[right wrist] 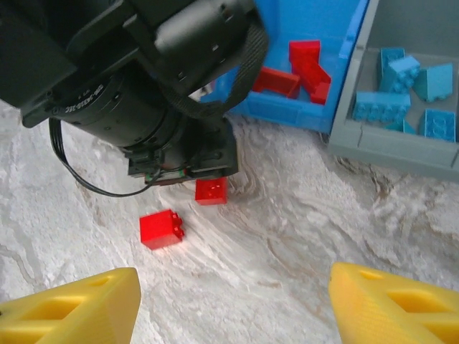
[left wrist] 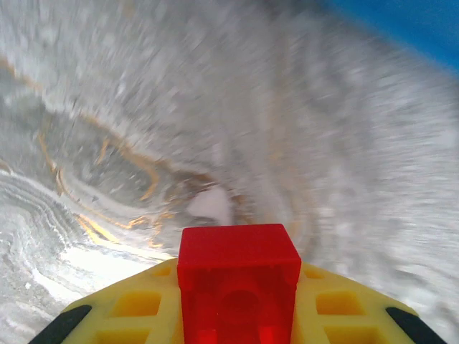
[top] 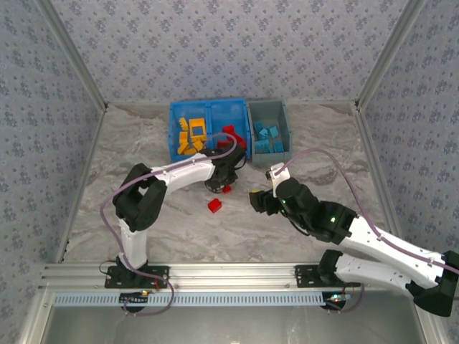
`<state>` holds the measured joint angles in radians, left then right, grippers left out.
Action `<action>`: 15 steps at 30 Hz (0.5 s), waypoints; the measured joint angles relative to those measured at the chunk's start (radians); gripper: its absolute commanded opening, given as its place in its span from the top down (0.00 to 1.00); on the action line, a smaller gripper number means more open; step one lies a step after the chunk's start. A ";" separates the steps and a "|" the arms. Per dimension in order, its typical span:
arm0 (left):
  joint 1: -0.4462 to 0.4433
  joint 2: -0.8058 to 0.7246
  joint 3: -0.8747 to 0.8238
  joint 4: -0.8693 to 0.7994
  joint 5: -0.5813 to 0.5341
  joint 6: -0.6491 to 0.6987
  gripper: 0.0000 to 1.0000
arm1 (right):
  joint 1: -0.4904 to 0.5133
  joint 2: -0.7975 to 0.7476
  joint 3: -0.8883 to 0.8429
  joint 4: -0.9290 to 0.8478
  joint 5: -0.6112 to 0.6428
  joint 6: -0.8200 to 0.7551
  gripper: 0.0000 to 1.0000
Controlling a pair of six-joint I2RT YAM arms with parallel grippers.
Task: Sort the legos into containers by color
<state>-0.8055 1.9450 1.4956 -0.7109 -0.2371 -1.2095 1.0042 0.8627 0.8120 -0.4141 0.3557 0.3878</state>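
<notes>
Red brick (left wrist: 239, 251) sitting pinched in left tool (left wrist: 239, 294), near blue bin (right wrist: 287, 111); right tool (right wrist: 229, 301) hovering spread over bench (right wrist: 287, 236), loose red brick (right wrist: 161, 229) lying ahead, slightly left.

A loose red lego (top: 214, 206) lies near the clamped red lego (left wrist: 239, 279).

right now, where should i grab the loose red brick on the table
Come straight down with the open right gripper and pinch the loose red brick across its flat side walls; it lies on bare table, slightly skewed, so turn the wrist to match.
</notes>
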 measured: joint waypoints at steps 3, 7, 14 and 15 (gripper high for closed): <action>0.003 0.003 0.167 -0.060 -0.059 0.082 0.77 | -0.010 0.043 0.000 0.101 0.001 -0.034 0.25; 0.046 0.065 0.441 -0.129 -0.111 0.209 0.77 | -0.060 0.146 -0.010 0.298 -0.005 -0.083 0.24; 0.140 0.375 0.862 -0.232 -0.200 0.410 0.79 | -0.139 0.263 -0.018 0.526 -0.029 -0.111 0.24; 0.148 0.416 0.900 -0.241 -0.209 0.430 0.79 | -0.141 0.264 -0.018 0.536 -0.030 -0.112 0.24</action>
<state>-0.6579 2.3611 2.3959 -0.9520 -0.4458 -0.7792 0.8631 1.1271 0.7940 0.1215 0.3256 0.2756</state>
